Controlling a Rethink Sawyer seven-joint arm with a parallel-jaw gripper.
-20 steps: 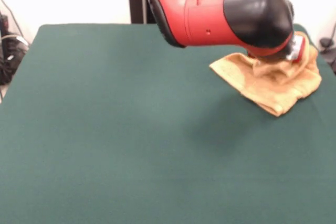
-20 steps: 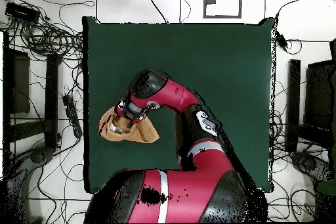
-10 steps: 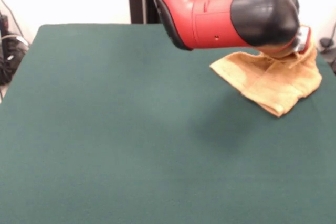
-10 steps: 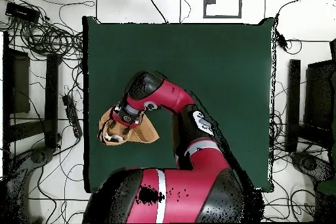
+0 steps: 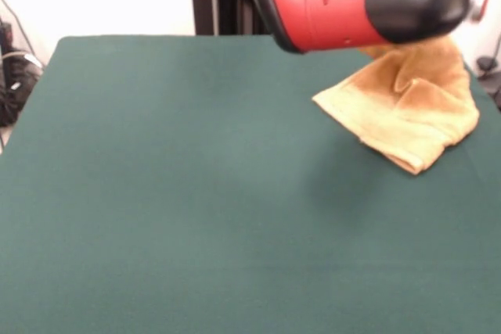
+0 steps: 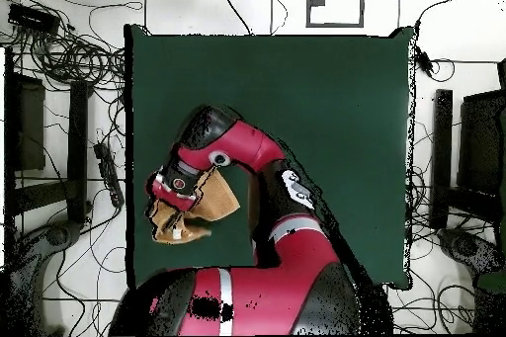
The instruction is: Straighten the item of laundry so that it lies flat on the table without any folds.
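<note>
So the arm [image 5: 352,1] has come up a fair bit since a second ago, and it's dragged the top of the towel [image 5: 407,107] up with it. Before, the cloth was a low rumpled heap; now one part stands up in a peak under the wrist while the rest still rests on the table [image 5: 196,193], near the right edge and toward the far right corner as seen from across the table.

From where I'm standing the gripper [image 6: 176,187] must be clenched on the towel, since the cloth is hanging from it, but honestly the big black wrist joint covers the actual pinch point.

What worries me:
- the towel is right by the table's edge, so any sideways swing could drag a corner off the side
- it looks like a bunched grab, maybe several layers, so lifting might just carry the folds along instead of opening them
- a thin pinch on terry could slip halfway up

Hard to make out: the fingers themselves, which corner or layer is held, and the label. Overhead, the arm blocks part of the cloth.
</note>
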